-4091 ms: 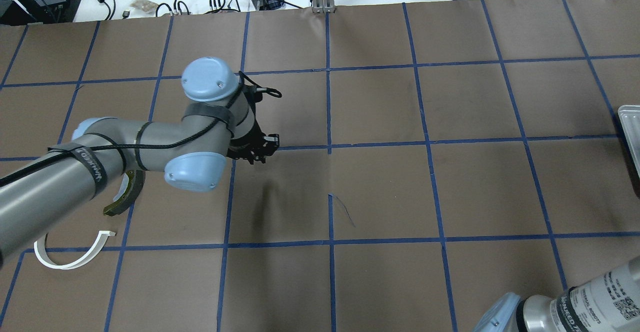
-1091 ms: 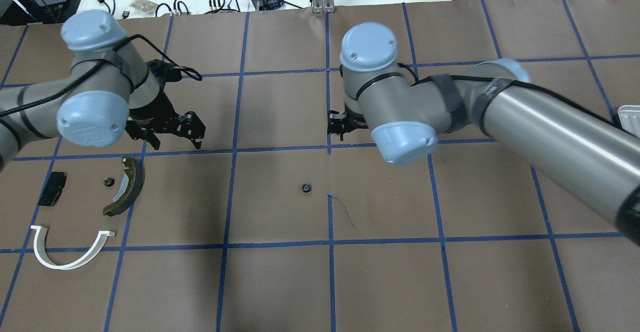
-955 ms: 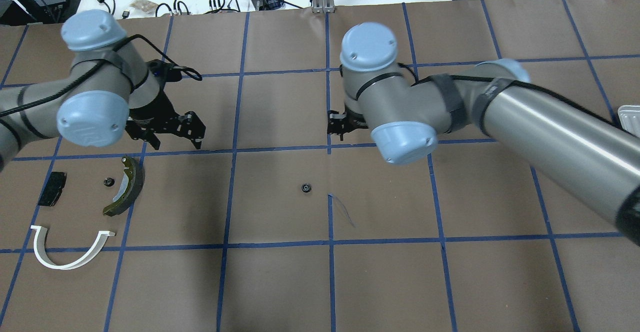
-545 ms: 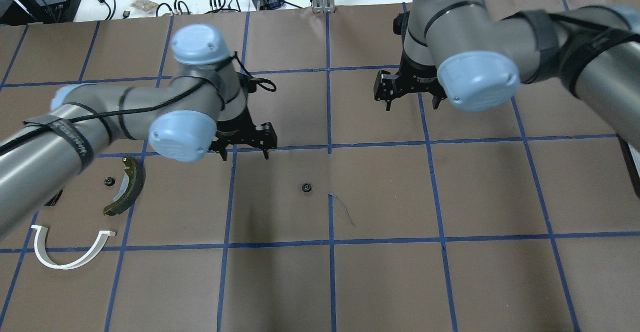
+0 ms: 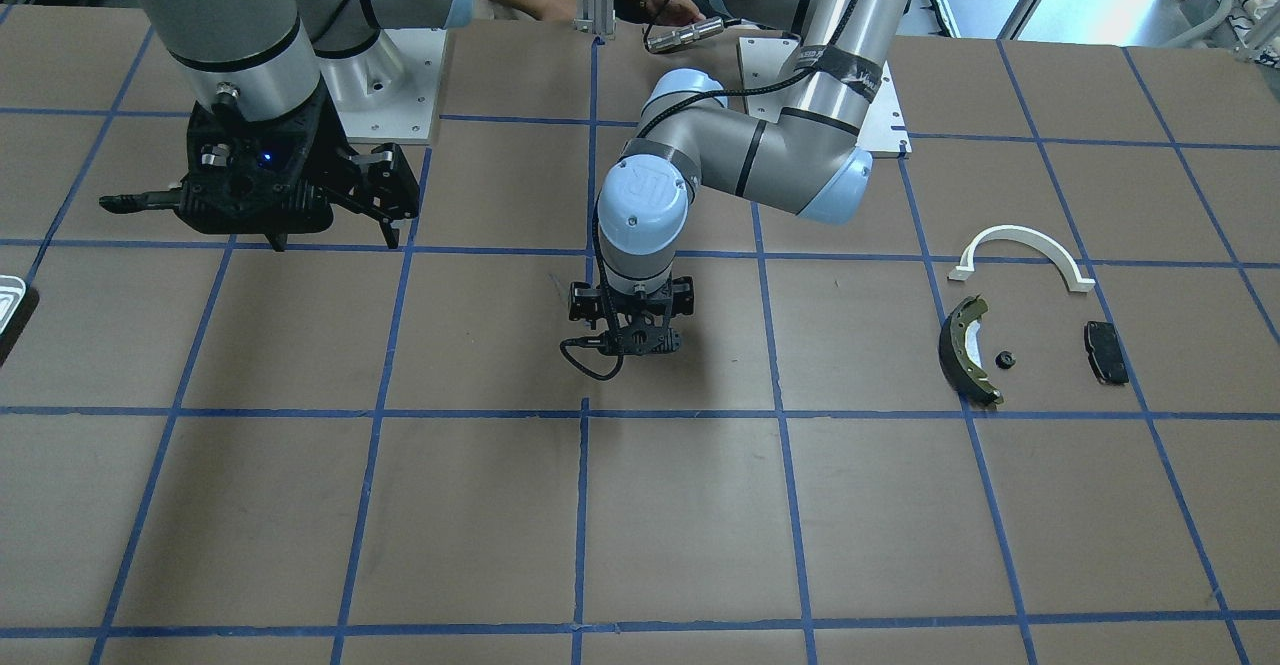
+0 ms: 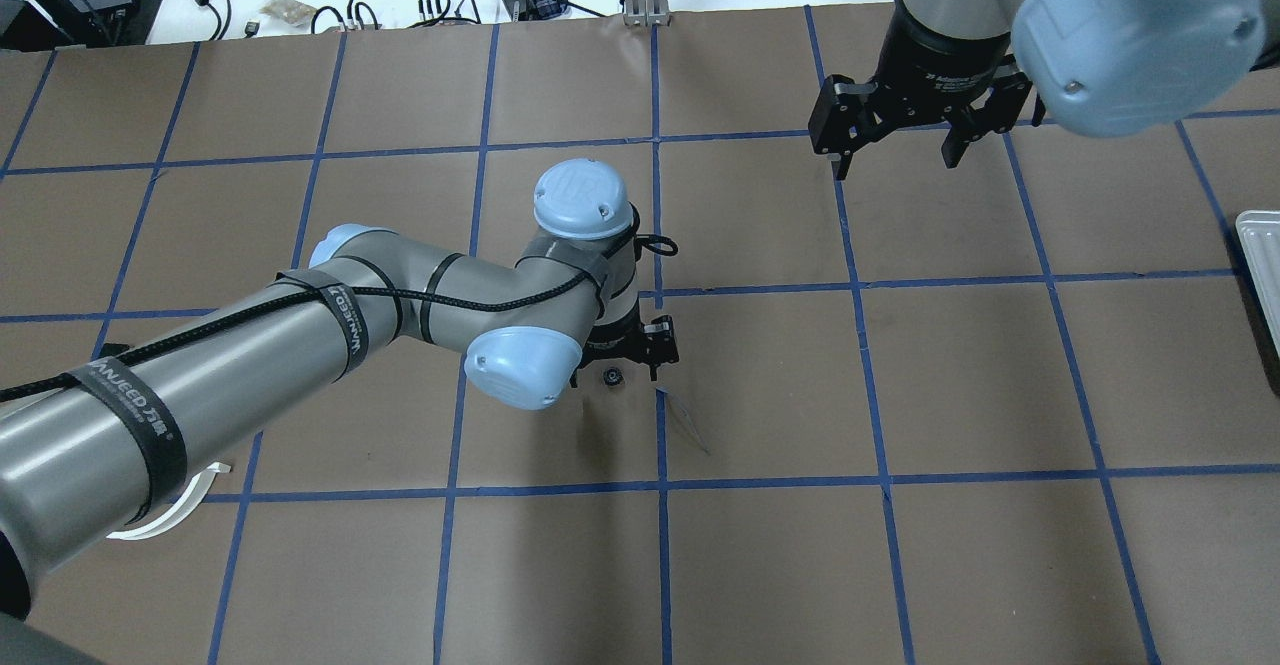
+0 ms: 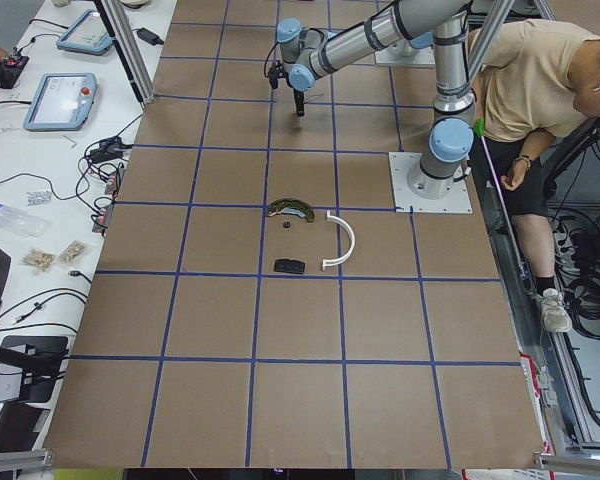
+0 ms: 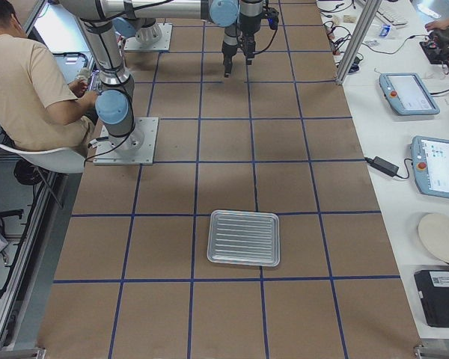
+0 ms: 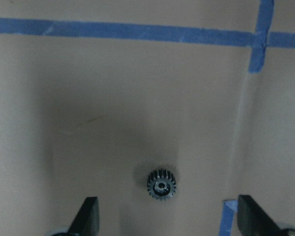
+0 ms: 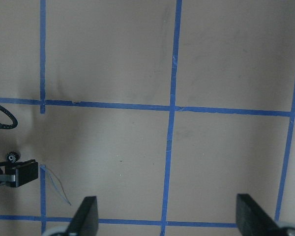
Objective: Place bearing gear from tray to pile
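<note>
The tiny gear [image 9: 162, 184] lies on the table [image 6: 760, 385], just at 12 o'clock from the left gripper [image 9: 167, 211], which is spread wide. The right gripper [image 6: 900, 140] gapes too. The gear looks hard and light; pinch its toothed sides.

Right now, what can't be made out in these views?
- Overhead: the left arm covers the brake shoe and black pad; only the white arch bracket's end shows.
- Front-facing: the left pincer hides the bearing gear beneath it.
- Overhead, front-facing: the frame edge cuts off the tray.
- Small black part in the pile: too small to identify anywhere.
</note>
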### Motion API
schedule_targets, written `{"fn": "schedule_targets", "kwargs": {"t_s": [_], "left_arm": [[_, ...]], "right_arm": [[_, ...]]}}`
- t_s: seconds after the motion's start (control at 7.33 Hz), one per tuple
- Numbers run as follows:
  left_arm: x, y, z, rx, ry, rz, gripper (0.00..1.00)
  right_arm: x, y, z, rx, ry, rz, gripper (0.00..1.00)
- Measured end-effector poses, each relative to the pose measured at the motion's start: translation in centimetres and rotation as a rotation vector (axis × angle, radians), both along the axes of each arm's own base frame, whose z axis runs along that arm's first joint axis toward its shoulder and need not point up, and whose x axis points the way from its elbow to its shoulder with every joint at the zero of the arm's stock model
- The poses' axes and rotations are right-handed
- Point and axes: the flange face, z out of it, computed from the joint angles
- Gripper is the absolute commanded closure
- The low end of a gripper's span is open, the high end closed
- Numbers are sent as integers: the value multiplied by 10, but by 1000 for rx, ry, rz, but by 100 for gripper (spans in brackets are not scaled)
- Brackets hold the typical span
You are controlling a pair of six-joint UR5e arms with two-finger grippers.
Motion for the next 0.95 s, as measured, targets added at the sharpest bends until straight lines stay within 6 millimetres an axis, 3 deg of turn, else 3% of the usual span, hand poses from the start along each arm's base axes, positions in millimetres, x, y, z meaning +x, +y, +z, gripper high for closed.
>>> {"fn": "schedule_targets", "kwargs": {"t_s": [0.14, 0.41, 0.68, 0.95], "left_arm": [[0, 2, -3, -10, 0, -4, 51], [0, 2, -5, -20, -1, -10, 96], [0, -1, -4, -23, 6, -8, 100], [4, -5, 2, -35, 13, 0, 100]], "right_arm": [[-3, 1, 7, -13, 1, -32, 0], [-5, 6, 19, -27, 7, -90, 0], [-10, 24, 34, -20, 16, -86, 0], [-15, 11, 26, 6, 20, -84, 0]]}}
